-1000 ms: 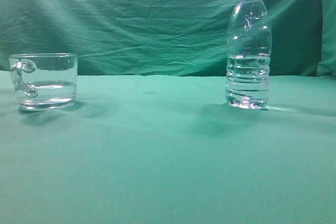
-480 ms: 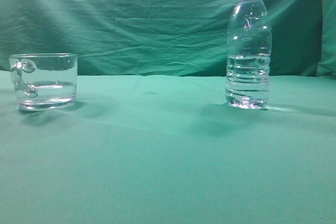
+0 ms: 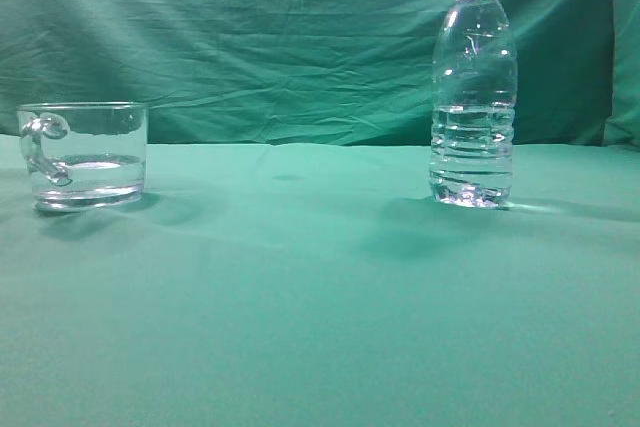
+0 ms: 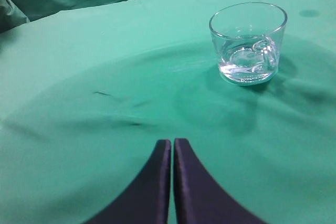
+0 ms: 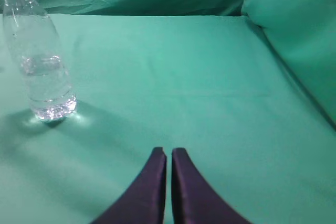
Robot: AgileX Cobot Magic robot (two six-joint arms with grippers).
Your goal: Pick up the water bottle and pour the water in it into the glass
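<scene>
The water bottle (image 3: 473, 87) stands upright and uncapped on the green cloth at the right, clear water filling about its lower half. It also shows at the far left of the right wrist view (image 5: 41, 61). The glass (image 3: 84, 154), a short clear mug with a looped handle, stands at the left with a little water in its bottom; it shows at the upper right of the left wrist view (image 4: 248, 42). My left gripper (image 4: 171, 142) is shut and empty, well short of the glass. My right gripper (image 5: 168, 152) is shut and empty, to the right of the bottle. Neither gripper shows in the exterior view.
A green cloth (image 3: 320, 287) covers the table and hangs as a wrinkled backdrop (image 3: 280, 37) behind it. A raised fold of cloth (image 5: 294, 35) stands at the right in the right wrist view. Open cloth lies between the glass and the bottle.
</scene>
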